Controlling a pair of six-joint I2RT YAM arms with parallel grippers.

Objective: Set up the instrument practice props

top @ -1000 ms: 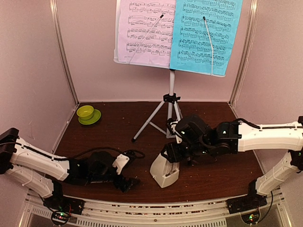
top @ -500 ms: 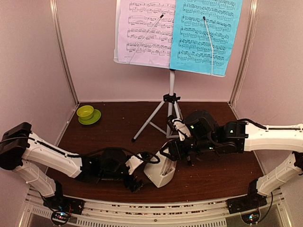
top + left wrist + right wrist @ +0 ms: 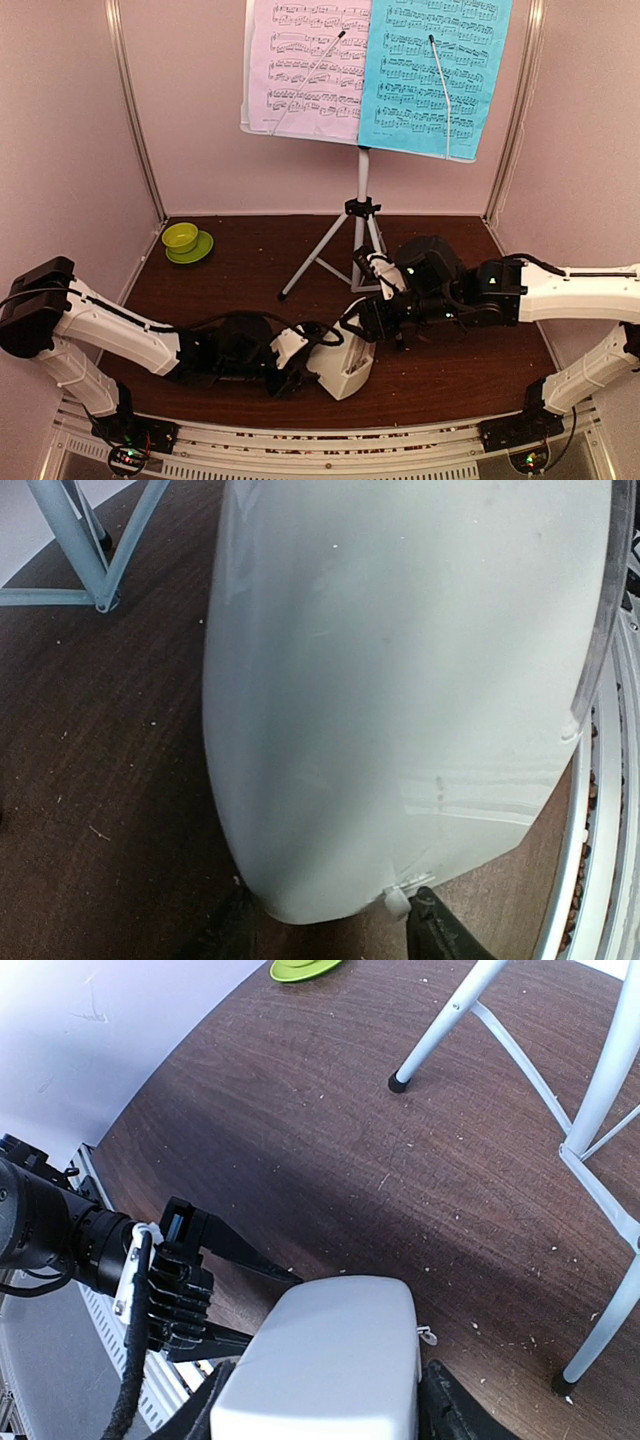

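Clamping the small white plastic pyramid metronome point(image 3: 345, 366), the right gripper held its top and the left gripper was part open at its side.

Left arm point(image 3: 115, 330), right arm point(image 3: 585, 292): white links, black joints; black cable point(image 3: 128, 1360) looping; fingers point(image 3: 435, 935) black

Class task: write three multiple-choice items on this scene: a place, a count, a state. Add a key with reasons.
1. Where is the green bowl? A far left corner; B centre front; C near right edge.
2. How many sheet-music pages hang on the music stand? A one; B two; C four.
3. The right hand is: A open in the air; B closed on the top of the metronome; C out of view.
Key: 1 A, it sits far back on the left; 2 B, one lilac, one cyan; 3 B, its wrist view shows it gripping the white casing.
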